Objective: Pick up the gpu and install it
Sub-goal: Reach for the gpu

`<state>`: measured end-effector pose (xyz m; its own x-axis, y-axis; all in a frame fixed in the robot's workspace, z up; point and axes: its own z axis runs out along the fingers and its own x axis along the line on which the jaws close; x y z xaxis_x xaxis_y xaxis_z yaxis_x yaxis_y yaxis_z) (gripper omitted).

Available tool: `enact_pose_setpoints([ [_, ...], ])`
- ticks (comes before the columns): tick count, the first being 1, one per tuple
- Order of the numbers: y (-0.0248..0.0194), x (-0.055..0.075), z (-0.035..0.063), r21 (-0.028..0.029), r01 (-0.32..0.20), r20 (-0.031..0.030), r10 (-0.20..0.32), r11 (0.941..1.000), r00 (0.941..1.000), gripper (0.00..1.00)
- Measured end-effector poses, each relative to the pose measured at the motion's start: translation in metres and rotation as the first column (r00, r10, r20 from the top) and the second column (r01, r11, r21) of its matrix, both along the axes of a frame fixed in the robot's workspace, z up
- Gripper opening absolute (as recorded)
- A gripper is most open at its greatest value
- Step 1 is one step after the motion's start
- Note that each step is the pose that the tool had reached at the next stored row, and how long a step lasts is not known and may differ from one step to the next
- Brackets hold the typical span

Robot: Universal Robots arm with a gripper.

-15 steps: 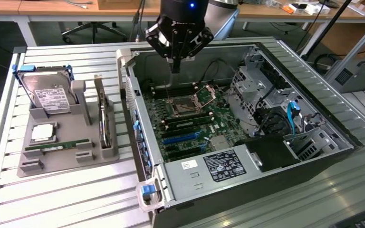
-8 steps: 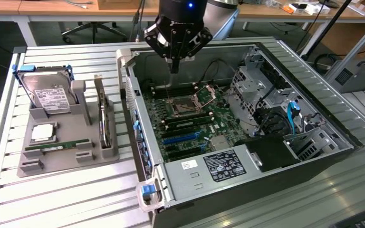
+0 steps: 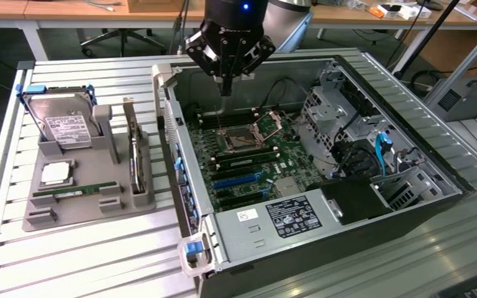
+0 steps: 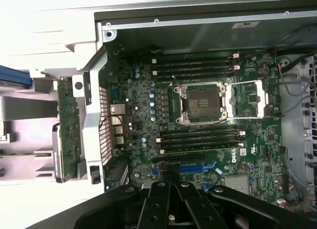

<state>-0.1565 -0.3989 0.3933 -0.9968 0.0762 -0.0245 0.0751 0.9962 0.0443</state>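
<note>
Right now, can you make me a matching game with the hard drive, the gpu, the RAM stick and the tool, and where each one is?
1 hard drive
2 gpu
3 RAM stick
4 tool

A thin strip in the tray, green
B above the open computer
C standing on its edge
D white label showing

Pairs: 1-D, 2-C, 3-A, 4-B

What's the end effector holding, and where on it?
Nothing: the black end effector is shut and empty; the green gpu card stands in the grey tray.
</note>
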Motion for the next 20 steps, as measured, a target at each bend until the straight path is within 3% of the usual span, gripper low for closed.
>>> enact_pose_setpoints([
  [20, 0.0000, -0.0092, 0.0000, 0.0001, 0.000, 0.0000, 0.000, 1.0000, 1.0000, 0.11],
])
